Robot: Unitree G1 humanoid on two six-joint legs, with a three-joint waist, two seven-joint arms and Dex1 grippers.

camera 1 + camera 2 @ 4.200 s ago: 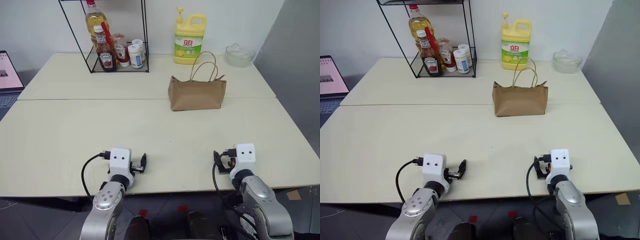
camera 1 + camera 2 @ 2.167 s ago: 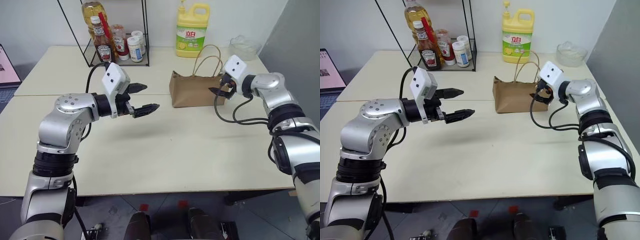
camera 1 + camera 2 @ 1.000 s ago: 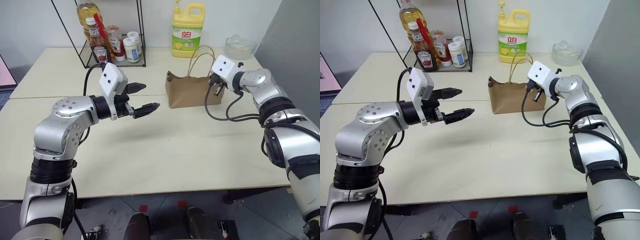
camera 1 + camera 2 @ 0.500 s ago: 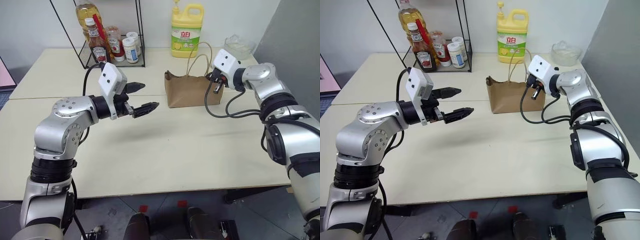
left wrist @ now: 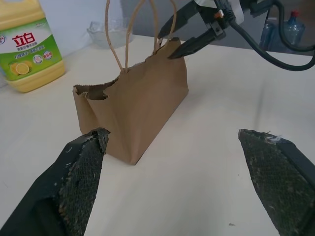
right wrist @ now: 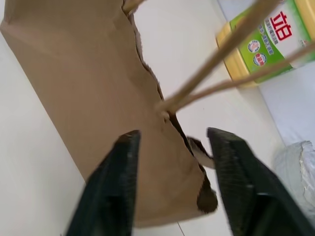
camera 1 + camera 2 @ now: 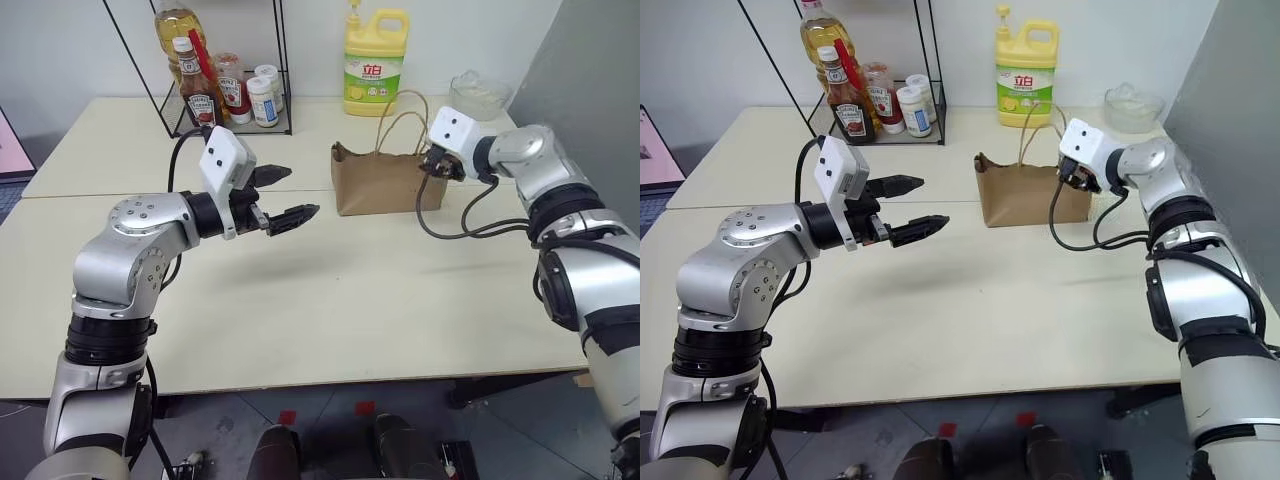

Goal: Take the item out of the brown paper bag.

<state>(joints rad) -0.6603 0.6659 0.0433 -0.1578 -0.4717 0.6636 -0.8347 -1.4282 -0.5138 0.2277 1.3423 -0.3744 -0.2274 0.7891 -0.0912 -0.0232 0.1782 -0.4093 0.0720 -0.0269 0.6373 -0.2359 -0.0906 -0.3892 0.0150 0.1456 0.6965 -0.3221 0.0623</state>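
Brown kraft paper bag with twine handles stands mid-surface, bare room in front. Left tool released, hovering well left of bag.
Left wrist view: right tool parted at bag's top corner.
Right wrist view: fingers straddle torn rim; contents hidden.

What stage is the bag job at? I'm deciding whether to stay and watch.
Early. Done: both arms are up, and the right gripper sits open at the top edge of the bag, by the handles. In hand: nothing; the left gripper hovers open, apart from the bag. Left: reaching in and lifting the item out; it isn't visible.
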